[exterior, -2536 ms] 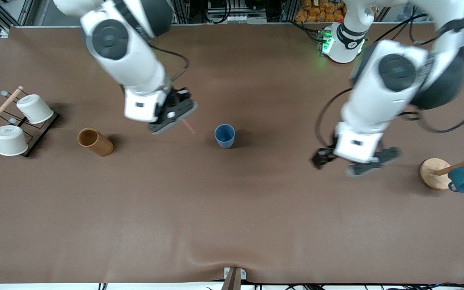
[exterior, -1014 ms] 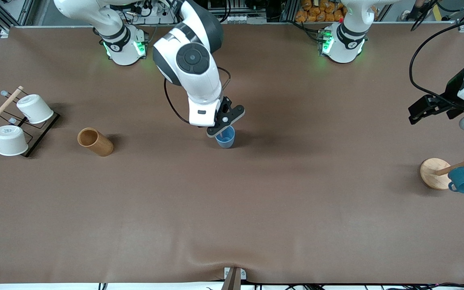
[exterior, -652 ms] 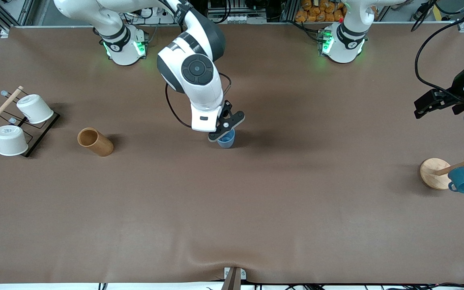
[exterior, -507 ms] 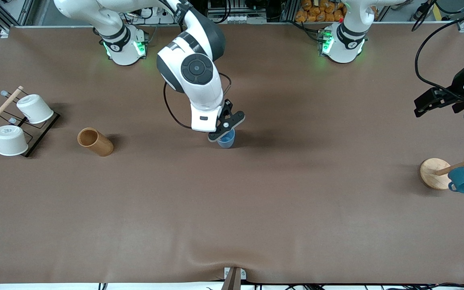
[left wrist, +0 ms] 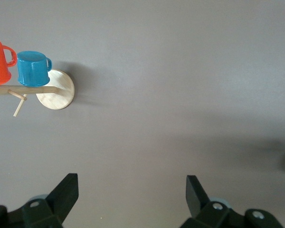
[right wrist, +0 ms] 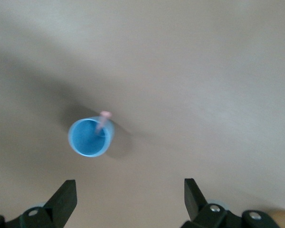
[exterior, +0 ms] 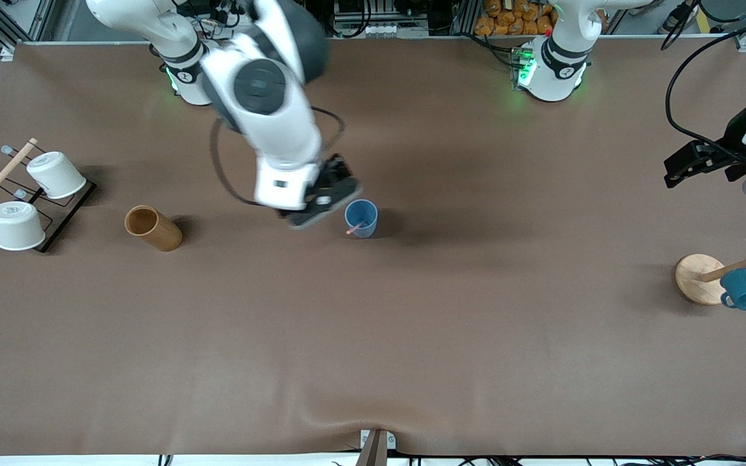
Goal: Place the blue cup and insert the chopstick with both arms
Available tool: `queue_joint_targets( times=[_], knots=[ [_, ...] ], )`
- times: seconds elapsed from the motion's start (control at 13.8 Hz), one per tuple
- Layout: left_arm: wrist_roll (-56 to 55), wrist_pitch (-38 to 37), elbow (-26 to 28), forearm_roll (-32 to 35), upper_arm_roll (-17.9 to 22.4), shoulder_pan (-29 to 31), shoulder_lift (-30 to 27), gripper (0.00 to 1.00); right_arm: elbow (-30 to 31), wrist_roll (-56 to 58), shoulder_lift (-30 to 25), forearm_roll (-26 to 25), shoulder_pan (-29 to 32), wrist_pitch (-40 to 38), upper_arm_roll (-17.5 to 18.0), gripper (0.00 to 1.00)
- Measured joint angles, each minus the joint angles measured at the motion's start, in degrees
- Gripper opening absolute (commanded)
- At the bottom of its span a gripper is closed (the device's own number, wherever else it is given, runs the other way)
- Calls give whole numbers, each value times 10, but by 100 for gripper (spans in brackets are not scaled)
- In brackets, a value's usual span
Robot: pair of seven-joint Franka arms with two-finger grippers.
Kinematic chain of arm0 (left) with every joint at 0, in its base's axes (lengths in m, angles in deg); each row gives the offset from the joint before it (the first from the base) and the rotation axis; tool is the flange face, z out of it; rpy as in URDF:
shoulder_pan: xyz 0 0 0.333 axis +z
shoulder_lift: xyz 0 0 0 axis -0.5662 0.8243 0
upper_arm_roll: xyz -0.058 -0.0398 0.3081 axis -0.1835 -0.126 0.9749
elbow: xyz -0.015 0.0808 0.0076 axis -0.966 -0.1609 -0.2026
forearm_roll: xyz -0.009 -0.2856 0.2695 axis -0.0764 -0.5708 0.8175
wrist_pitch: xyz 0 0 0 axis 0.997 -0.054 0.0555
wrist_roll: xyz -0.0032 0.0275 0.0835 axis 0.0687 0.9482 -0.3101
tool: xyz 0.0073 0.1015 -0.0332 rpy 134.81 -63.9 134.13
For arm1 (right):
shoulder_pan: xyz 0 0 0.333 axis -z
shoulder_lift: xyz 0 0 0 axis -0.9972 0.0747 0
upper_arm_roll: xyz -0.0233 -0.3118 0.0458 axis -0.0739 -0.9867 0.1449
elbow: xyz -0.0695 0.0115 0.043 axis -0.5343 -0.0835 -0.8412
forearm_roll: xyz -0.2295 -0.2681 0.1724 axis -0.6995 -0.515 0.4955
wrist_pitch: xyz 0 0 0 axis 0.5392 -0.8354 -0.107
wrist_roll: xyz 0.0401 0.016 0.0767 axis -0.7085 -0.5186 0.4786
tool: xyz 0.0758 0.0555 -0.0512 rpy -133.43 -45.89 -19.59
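Jaws wide, empty: right gripper (exterior: 316, 206) beside blue cup (exterior: 361, 218) holding chopstick (exterior: 353, 228), apparently leaning; left gripper (exterior: 703, 165) waiting above table's left-arm end.

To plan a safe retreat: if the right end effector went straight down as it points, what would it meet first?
Probably only bare table. The open right end effector points down beside the cup, which holds the chopstick; height is unclear.

The right pincer (exterior: 318, 206) has let go and drawn away from the blue cup (exterior: 361, 218) toward the right arm's end of the bench, fingers spread; the chopstick (exterior: 354, 228) now leans inside the cup.
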Motion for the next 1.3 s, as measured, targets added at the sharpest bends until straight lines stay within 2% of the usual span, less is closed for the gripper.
queue_joint_targets(
  times=[0.29,0.51,0.8,1.01,1.16,1.3],
  knots=[
    [0,0,-3,0,-2,-2,0,100,0,38,-57,-1,127,-72,-10,100],
    [0,0,-4,0,-2,-3,0,100,2,78,-100,-1,198,-110,-27,100],
    [0,-13,-4,0,-1,-4,1,100,4,88,-157,-1,286,-176,-31,100],
    [0,-17,-4,0,-1,-4,2,100,11,87,-191,-1,315,-220,-44,100],
    [0,-18,-4,0,-1,-4,2,100,15,86,-194,-1,318,-228,-67,100],
    [0,-18,-4,0,-1,-4,2,100,17,68,-194,0,319,-236,-76,100]
  ],
)
